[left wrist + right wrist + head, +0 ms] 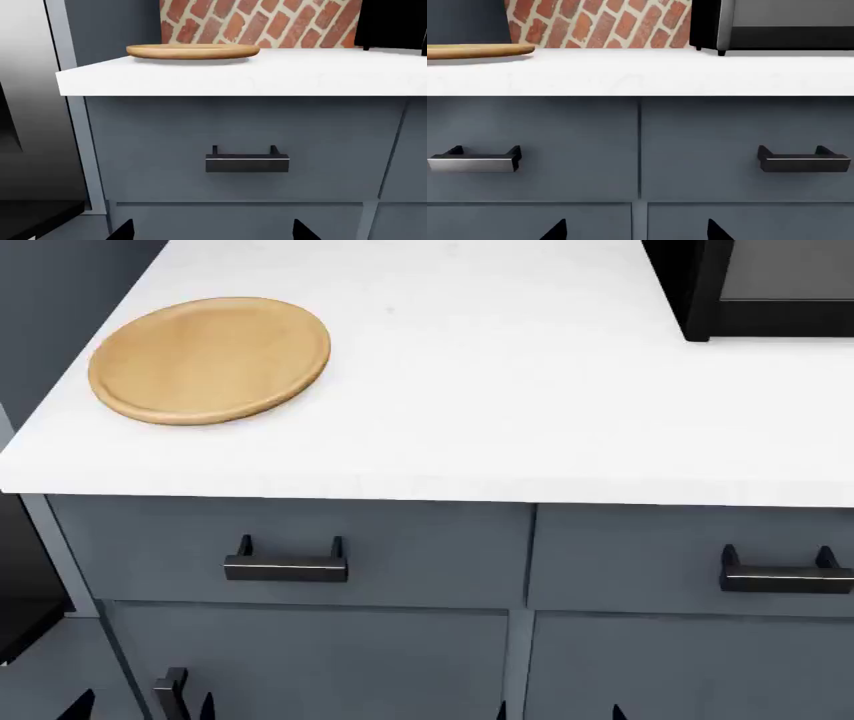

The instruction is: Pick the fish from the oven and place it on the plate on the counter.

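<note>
Plate (210,360) bare on counter (507,390) — untouched.

"Where did the plate (210,360) sit?"

"On the counter (507,390), near its left end, toward the front. A brick wall (260,22) stood behind it."

"And at the right?"

"A boxy appliance (761,285) stood on the counter at the back right, well apart from the plate."

"What lay below?"

"Two drawers side by side under the counter edge, the left handle (286,566) roughly below the plate, the right handle (785,578) beneath the appliance. Cabinet doors lay under those."
</note>
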Available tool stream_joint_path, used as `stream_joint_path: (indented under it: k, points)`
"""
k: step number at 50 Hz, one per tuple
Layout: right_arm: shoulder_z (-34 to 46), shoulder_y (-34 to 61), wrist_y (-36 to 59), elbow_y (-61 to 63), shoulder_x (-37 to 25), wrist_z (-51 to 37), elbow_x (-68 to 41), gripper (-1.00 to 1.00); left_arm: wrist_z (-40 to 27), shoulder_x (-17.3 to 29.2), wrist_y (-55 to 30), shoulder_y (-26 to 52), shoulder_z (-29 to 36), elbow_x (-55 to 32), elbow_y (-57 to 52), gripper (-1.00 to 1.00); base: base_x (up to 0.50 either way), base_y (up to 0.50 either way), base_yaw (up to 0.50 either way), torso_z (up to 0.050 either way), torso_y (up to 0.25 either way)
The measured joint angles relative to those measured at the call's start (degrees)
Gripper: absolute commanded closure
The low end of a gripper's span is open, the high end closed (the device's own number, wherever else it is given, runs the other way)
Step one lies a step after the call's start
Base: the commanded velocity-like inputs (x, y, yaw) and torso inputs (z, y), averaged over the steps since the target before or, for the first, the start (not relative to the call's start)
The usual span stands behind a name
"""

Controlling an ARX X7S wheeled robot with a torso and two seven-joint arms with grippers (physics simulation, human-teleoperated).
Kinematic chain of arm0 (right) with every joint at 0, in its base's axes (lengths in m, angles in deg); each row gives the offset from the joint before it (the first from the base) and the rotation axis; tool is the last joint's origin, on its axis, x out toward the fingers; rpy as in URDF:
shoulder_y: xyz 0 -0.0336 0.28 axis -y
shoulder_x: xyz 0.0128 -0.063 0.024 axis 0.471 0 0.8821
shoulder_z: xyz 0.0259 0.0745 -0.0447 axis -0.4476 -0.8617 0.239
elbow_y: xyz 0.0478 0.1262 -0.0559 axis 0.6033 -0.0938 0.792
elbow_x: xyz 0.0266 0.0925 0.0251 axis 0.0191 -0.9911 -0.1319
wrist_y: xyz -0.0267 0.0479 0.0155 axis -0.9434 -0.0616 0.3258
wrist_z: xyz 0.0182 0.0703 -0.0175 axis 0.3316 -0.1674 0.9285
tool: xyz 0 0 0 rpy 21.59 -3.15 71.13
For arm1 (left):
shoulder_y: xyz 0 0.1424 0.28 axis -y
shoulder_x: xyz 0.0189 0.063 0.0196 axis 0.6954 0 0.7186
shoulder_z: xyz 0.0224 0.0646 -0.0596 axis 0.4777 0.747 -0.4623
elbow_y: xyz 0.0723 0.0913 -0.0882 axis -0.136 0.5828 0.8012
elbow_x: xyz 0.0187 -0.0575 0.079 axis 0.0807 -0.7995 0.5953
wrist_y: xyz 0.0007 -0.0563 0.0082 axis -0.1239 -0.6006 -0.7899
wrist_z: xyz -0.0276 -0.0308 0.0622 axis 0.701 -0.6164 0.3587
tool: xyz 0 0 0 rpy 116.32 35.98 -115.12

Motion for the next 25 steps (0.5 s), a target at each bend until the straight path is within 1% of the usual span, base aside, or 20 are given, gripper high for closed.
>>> stream_joint_path:
  k: [12, 16, 20, 23, 25]
  points:
    - [1.6, -0.4, 0.2, 0.8, -1.3, -2.5, -0.7, -1.00, -1.9, 1.4, 0.2, -0.3, 1.6, -1.0, -0.7, -1.00, 0.00, 0.00, 0.00, 0.000, 0.000]
    - [2.5, -0.7, 1.5, 2.9, -2.0, -3.1, -0.7, -1.00, -2.8, 1.9, -2.1, -0.4, 1.7, -2.0, -3.0, -1.00, 0.00, 0.00, 0.00, 0.000, 0.000]
    - [3.1, -0.4, 7.3, 9.6, -2.8, -3.9, -0.4, -1.00, -3.8, 2.8, -10.4, 0.8, 2.0, -3.0, -10.4, -1.00, 0.00, 0.00, 0.00, 0.000, 0.000]
    - [3.1, 2.0, 15.7, 17.2, -3.2, -4.3, -0.6, -1.00, -4.6, 3.7, -20.3, 4.1, 1.9, -4.1, -18.7, -1.00, 0.00, 0.00, 0.00, 0.000, 0.000]
    - [3.0, 5.1, 23.1, 22.6, -3.4, -4.5, -0.8, -1.00, -5.1, 4.0, -28.2, 7.9, 1.4, -5.2, -24.7, -1.00, 0.00, 0.00, 0.00, 0.000, 0.000]
